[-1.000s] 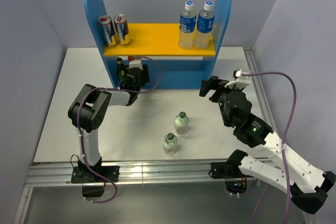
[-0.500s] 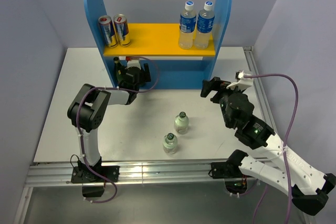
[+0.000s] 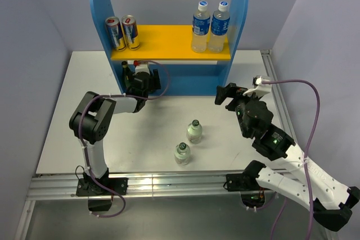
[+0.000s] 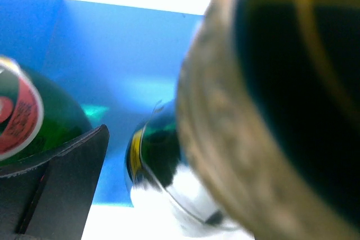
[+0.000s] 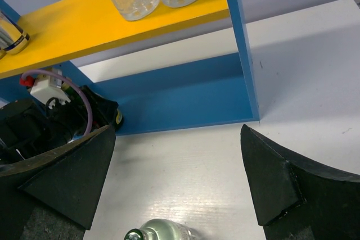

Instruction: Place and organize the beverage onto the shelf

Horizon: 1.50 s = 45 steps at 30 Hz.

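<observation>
Left claw point(image 3: 140, 80) is tucked under the shelf point(image 3: 169, 40) board at the shelf's left end. Its fingers are apart. The wrist view is mostly filled by a blurred dark thing point(image 4: 281, 111), possibly a bottle. A green bottle point(image 4: 62, 119) with a red label stands just left of it, deep in the lower level. Right claw point(image 3: 225, 95) has its fingers apart and holds nothing, in front of the shelf's right end. Two blue-label bottles point(image 3: 201, 25) stand on the board's right side, with two cans point(image 3: 130, 32) on its left. Two short bottles point(image 3: 194, 132) stand on the tabletop point(image 3: 140, 144), well in front of the shelf.
</observation>
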{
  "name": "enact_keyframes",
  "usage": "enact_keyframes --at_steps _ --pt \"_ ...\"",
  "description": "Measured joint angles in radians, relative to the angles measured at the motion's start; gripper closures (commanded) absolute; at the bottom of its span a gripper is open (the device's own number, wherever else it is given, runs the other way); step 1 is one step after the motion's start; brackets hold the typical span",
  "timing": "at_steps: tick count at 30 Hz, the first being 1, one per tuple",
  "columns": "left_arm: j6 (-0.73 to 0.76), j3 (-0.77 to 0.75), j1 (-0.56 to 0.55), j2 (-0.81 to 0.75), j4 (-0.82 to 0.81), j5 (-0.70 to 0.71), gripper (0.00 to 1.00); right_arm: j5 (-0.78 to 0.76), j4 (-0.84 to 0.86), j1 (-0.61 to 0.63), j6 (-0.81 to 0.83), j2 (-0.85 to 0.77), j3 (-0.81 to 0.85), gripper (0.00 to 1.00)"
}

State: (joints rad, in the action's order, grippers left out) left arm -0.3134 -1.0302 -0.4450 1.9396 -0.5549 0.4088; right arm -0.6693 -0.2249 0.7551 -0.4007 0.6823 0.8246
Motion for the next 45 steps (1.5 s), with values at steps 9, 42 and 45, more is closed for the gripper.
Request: enact_keyframes --at_steps 9,42,45 --pt "-0.018 0.053 -0.008 -0.078 0.045 -0.003 0.01 0.005 0.000 0.000 -0.003 -0.025 0.000 0.01" --pt "-0.122 0.359 -0.284 -0.608 0.230 0.092 0.01 -0.054 -0.002 0.000 -0.003 -0.030 0.000 0.02" --pt "-0.126 0.411 -0.321 -0.686 0.224 0.093 0.01 -0.058 -0.002 0.000 -0.003 -0.025 0.000 0.02"
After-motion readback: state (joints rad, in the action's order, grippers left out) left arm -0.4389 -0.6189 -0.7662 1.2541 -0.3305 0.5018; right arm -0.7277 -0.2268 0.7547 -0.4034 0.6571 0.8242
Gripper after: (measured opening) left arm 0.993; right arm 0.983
